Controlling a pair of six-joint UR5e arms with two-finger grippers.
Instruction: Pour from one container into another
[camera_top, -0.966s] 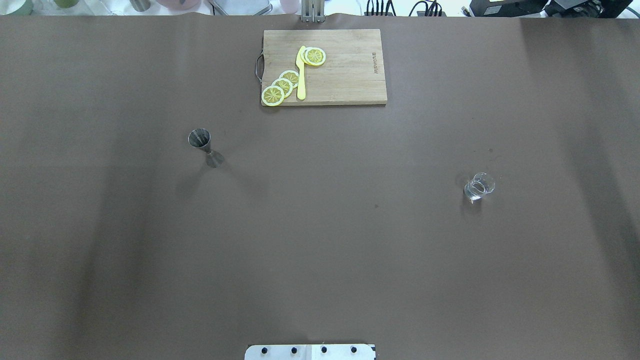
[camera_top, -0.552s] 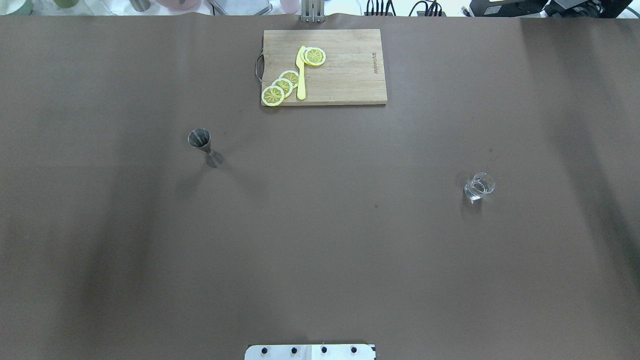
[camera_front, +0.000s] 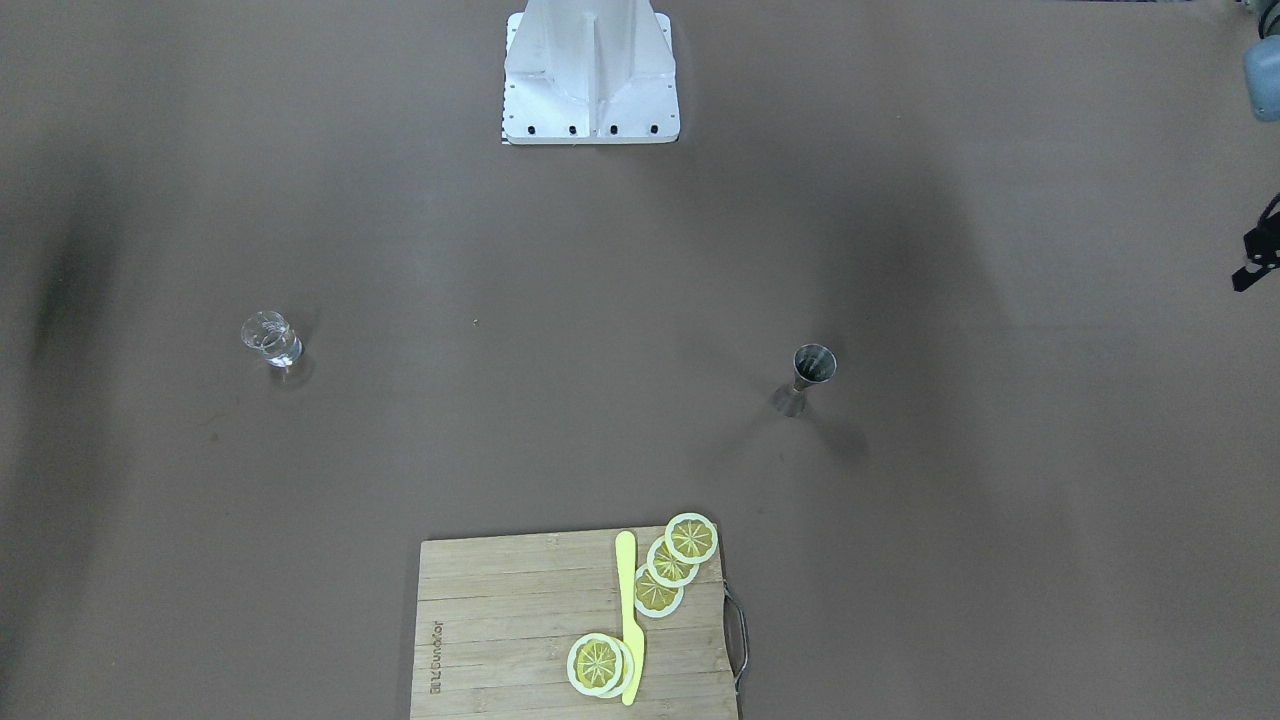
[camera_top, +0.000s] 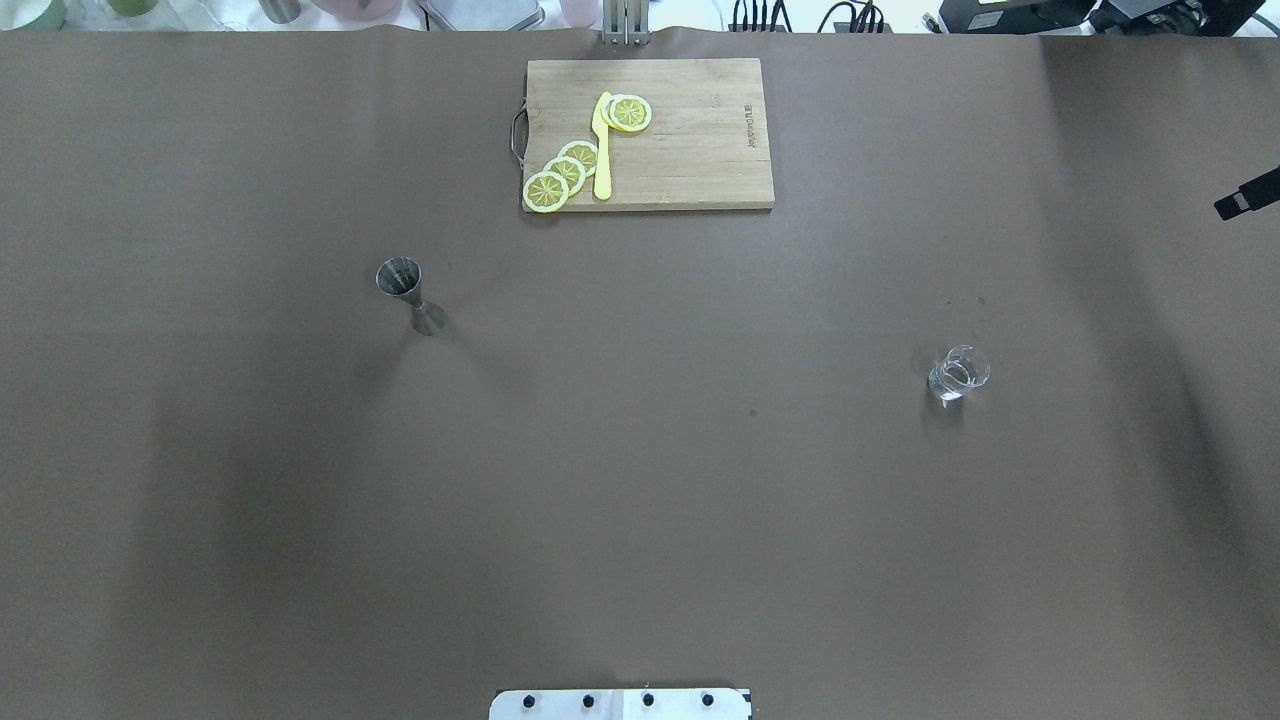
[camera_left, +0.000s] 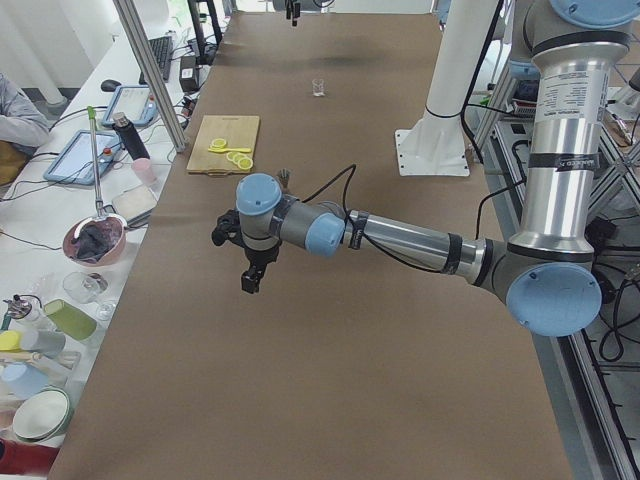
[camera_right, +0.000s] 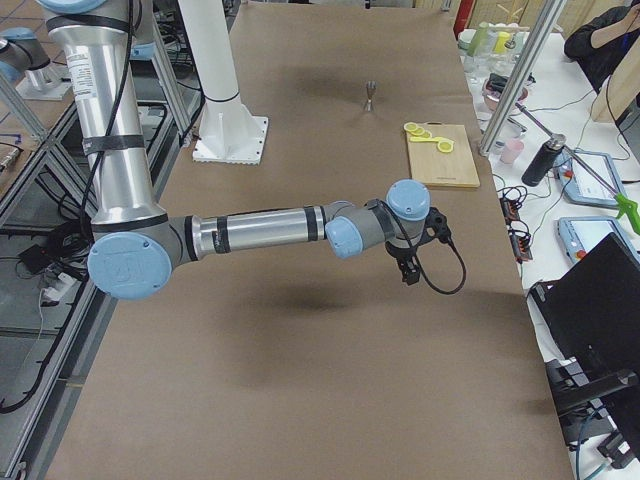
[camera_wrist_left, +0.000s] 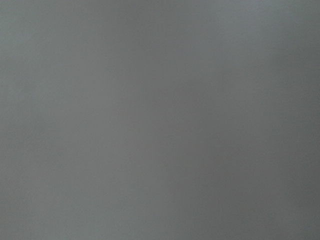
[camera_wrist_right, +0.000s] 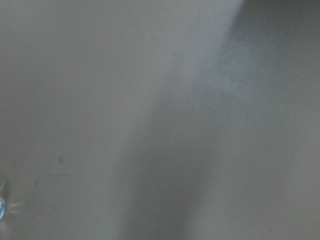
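Here, jigger upright, glass well apart.

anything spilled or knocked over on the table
Nothing stands out. The metal jigger and the small glass both stand upright, well apart, with no wet patch showing on the brown table. The lemon slices and yellow knife lie on the cutting board; the end slice barely overhangs its corner.

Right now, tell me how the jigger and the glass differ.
The jigger is opaque metal, pinched at the waist; the glass is clear, with no waist. The jigger stands on the robot's left half of the table, the glass on its right. Both stand upright, untouched.
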